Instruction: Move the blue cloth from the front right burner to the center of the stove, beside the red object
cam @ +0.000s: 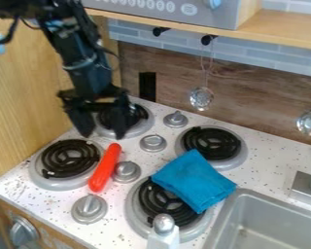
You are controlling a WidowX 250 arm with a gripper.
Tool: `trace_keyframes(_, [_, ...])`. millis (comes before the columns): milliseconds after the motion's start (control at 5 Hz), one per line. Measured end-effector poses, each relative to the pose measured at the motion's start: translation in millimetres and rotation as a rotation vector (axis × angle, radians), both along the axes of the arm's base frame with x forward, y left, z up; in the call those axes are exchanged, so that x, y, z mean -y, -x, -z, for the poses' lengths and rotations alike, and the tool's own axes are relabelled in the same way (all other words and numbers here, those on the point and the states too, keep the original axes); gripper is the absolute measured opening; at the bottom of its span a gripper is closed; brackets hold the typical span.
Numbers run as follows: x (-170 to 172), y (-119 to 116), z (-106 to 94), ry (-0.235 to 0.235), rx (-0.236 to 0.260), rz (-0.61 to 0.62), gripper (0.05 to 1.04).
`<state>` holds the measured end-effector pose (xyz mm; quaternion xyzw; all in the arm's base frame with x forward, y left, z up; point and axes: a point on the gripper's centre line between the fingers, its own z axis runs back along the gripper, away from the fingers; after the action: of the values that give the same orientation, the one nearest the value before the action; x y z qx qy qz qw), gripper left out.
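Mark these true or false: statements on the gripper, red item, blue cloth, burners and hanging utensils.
1. The gripper has its fingers spread apart. True.
2. The red item is clamped in the gripper. False: it lies on the stovetop, between a coil burner and a knob.
3. The blue cloth partly covers a burner. True.
4. The blue cloth is down inside the sink. False: it lies on the stove side, outside the basin.
5. Two metal utensils hang in front of the back wall. True.
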<state>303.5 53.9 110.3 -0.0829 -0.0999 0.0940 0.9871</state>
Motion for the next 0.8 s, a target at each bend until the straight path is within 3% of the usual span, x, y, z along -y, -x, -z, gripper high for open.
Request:
trace_keyframes(200, [24.9, -7.9, 15.1, 0.008, -0.014, 0.107, 1.001])
trace_keyframes(400, [49.7, -19.8, 26.5, -0.007, 0.007, 0.188, 1.001])
trace_keyframes(800, [67.2, -48.9, 56.6, -0.031, -0.013, 0.239, 1.001])
